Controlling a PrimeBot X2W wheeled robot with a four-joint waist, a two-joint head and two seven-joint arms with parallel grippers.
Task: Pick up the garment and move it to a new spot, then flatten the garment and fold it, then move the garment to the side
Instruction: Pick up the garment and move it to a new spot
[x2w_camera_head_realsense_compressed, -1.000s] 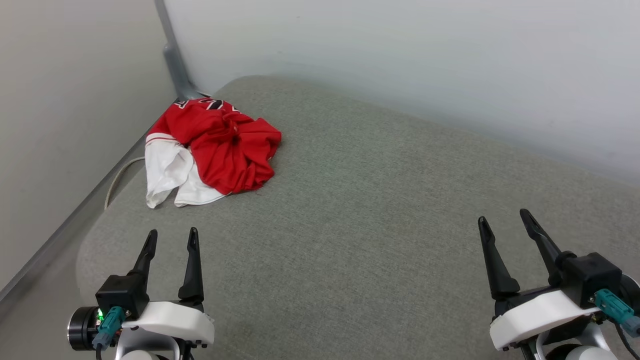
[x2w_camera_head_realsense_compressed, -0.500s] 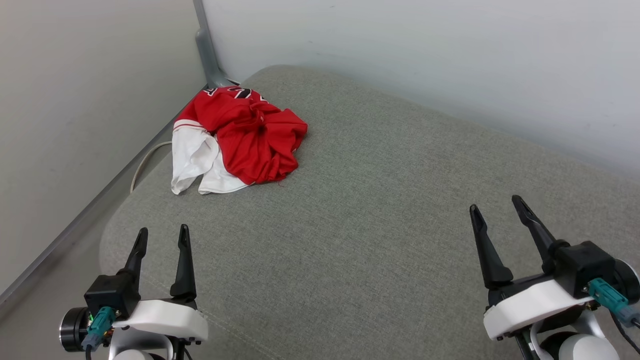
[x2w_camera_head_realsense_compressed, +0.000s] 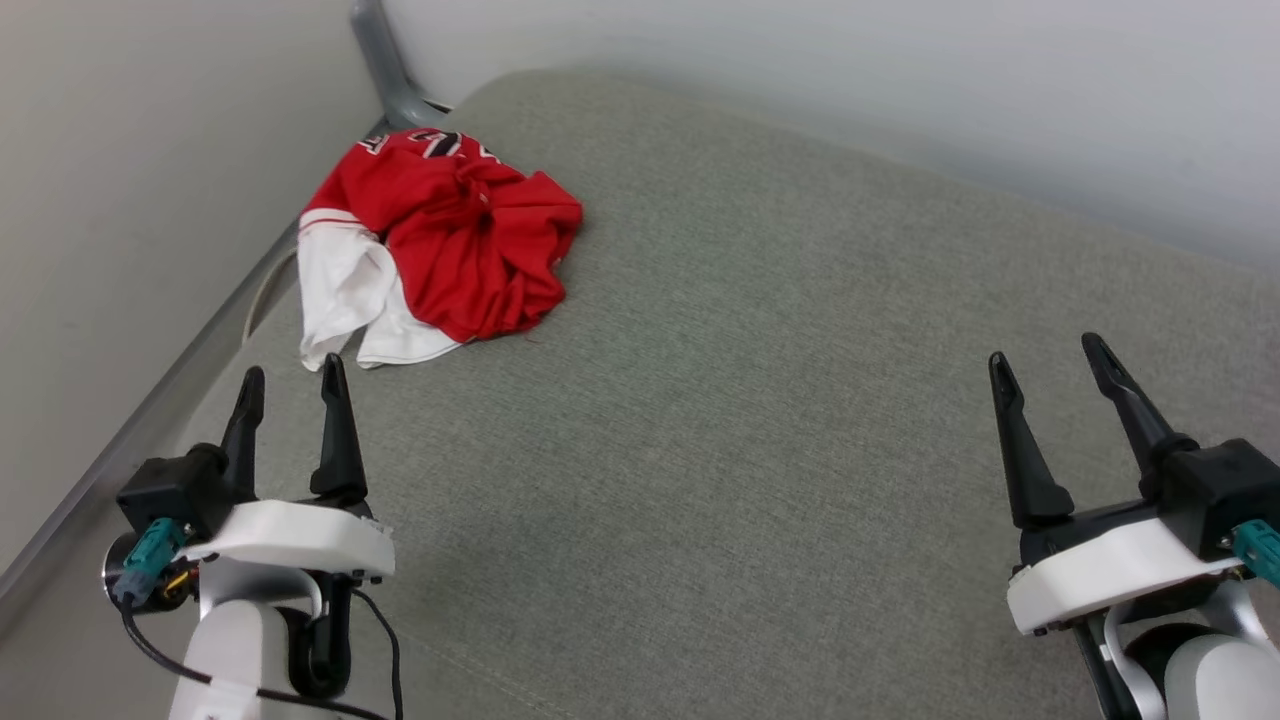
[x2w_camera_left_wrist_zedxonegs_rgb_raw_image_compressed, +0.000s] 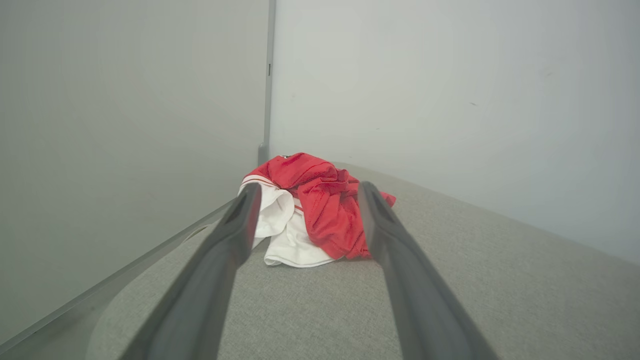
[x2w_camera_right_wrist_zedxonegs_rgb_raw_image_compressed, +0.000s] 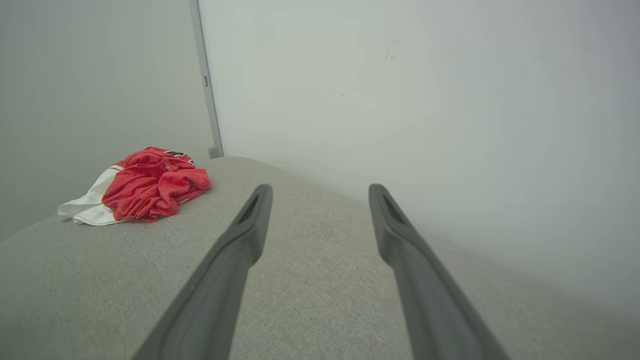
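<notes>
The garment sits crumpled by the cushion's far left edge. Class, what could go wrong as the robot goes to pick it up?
1. The garment is bunched; the open left gripper may pinch only the white sleeve and drag the rest.
2. A nudge could push it off the cushion toward the pale cord by the wall.

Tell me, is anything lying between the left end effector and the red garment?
Nothing visible stands in the way. Bare grey cushion lies between the open left end effector and the crumpled garment, which sits just ahead of its fingertips.
</notes>
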